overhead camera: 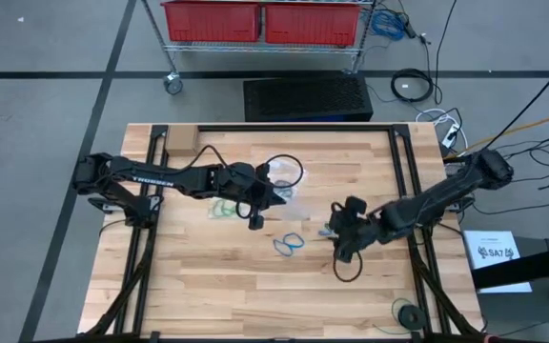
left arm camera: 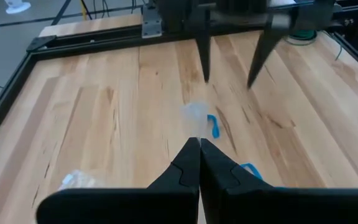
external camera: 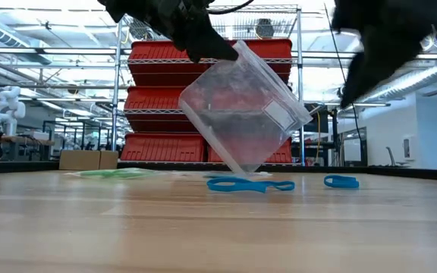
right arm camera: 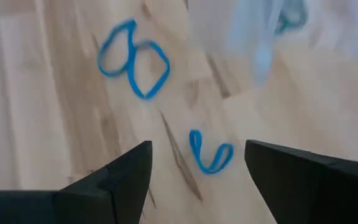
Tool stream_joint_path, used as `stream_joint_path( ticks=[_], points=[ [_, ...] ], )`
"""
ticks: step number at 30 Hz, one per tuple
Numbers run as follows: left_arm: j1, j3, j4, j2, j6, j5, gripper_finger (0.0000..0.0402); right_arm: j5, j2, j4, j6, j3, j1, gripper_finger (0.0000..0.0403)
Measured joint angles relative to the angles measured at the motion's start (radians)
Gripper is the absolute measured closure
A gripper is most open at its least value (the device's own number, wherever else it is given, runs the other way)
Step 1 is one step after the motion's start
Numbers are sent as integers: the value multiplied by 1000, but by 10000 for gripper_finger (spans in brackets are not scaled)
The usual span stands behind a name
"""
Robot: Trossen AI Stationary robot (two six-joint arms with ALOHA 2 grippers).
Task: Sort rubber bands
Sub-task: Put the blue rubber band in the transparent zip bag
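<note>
Left gripper (left arm camera: 199, 146): fingers pressing together, apparently pinching a clear flat plastic bag (external camera: 241, 114), lifting it tilted.
Right gripper (right arm camera: 197, 162): fingers spreading over small bright blue rubber bands (right arm camera: 210, 152) lying on the wooden surface (overhead camera: 208, 286).

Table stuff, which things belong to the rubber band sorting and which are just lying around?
Part of the job:
blue rubber bands
green rubber bands
clear bag, held by the shut left gripper
open right gripper

Just lying about:
cardboard box
black cable loop

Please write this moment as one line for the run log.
left gripper: shut on clear bag, lifted | right gripper: open over blue rubber band | two blue bands on table
</note>
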Motion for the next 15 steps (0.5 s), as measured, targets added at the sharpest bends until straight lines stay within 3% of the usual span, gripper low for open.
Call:
stream_joint_path(
  ticks=[5,10,15],
  points=[
    [0,0,-1,0,0,0,401,1,57,181,61,-144,-21,154],
    [0,0,-2,0,0,0,401,-4,131,198,115,-158,-63,157],
    [0,0,-2,0,0,0,401,-47,221,263,112,-158,-97,185]
  ],
)
